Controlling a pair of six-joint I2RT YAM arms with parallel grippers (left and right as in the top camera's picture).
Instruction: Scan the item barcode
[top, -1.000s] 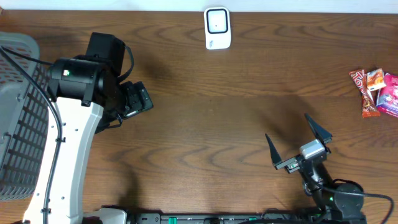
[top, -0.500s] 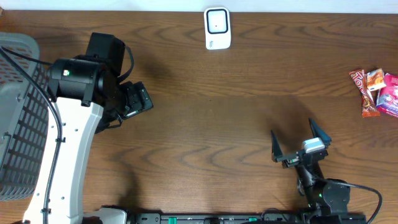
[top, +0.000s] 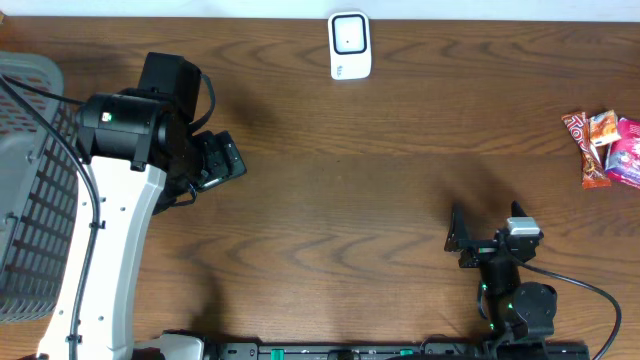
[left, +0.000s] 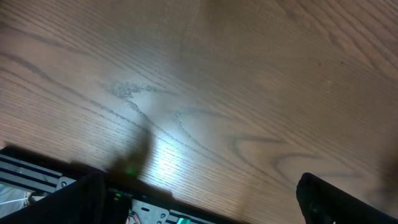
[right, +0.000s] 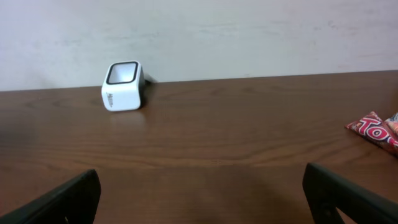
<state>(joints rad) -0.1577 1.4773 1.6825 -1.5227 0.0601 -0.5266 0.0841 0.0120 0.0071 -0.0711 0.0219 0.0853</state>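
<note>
Left arm (top: 112, 225) reaches in from the front-left over the worktop (top: 350, 180), its wrist just right of the grey basket (top: 28, 190) at the left edge. The overhead view mostly hides the left jaws under the wrist housing. In the left wrist view the two dark finger tips sit at the bottom corners of the frame, so the jaws are spread wide with nothing between them, only bare wood and the front rail (left: 37, 180) at the worktop's near edge.

Right arm (top: 520, 305) sits low at the front-right, close to the near edge. The right jaws are also spread wide and empty: in the right wrist view the tips are at the two bottom corners, with open wood between them. They face the back wall.

The white scanner (top: 350, 45) stands at the back edge of the worktop, about centre. In the right wrist view the scanner (right: 123, 86) is left of centre, against the wall.

The snack packets (top: 605, 148) lie in a small pile at the far right edge, well apart from both arms and from the scanner. A red wrapper (right: 373, 129) shows at the right edge of the right wrist view. No barcode is readable.
</note>
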